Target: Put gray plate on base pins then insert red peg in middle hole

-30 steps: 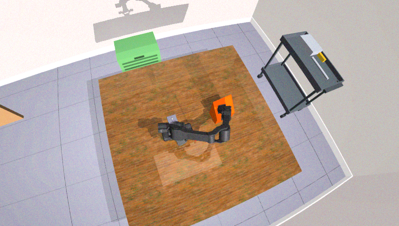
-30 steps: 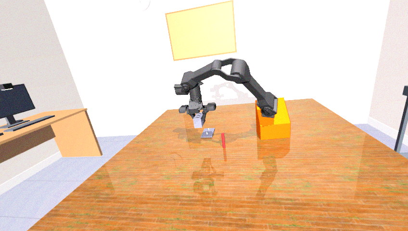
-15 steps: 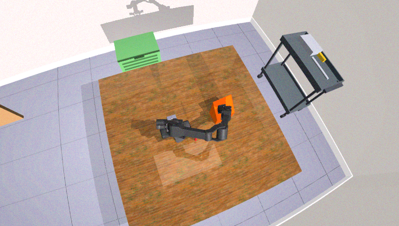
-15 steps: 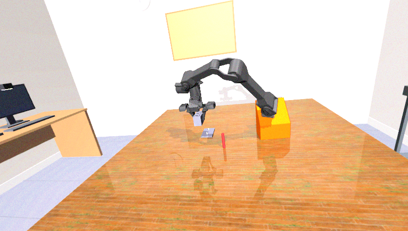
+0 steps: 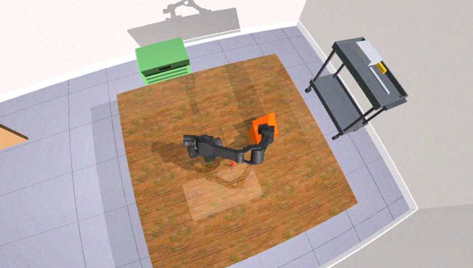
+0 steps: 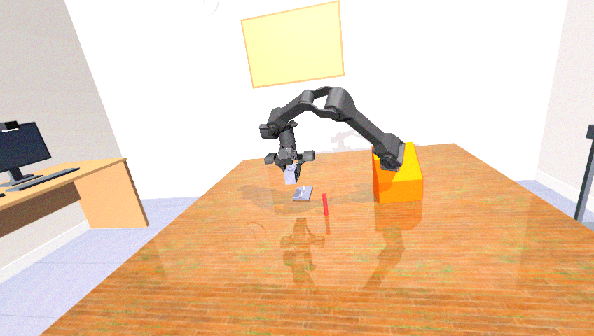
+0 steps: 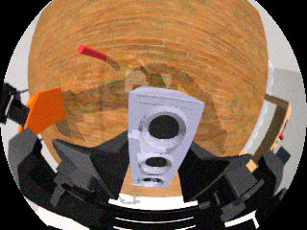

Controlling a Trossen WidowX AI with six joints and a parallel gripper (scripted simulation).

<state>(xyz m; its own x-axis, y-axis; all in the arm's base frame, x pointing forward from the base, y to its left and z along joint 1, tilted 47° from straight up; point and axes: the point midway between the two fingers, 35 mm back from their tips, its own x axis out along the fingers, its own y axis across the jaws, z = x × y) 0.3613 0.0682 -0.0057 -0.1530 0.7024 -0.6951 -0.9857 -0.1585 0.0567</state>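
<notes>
The gray plate (image 6: 290, 176) (image 7: 139, 102) is held in the air, with three round holes in a row facing the wrist camera. My gripper (image 6: 291, 169) (image 7: 155, 131) is shut on the plate's sides. The gray base (image 6: 296, 196) lies on the table with its two small pins up; the plate hangs above it and slightly to its left in the exterior view. The red peg (image 5: 232, 164) (image 6: 325, 204) (image 7: 92, 52) stands upright on the table, apart from the base. The arm hides the base and plate in the top view. The base cannot be made out in the wrist view.
The orange block (image 5: 254, 134) (image 6: 398, 191) (image 7: 48, 109) under the arm's mount stands on the wooden table (image 5: 232, 239) (image 6: 291, 299), to the right of the peg in the exterior view. A green cabinet (image 5: 162, 54) and a gray cart (image 5: 338, 99) stand off the table.
</notes>
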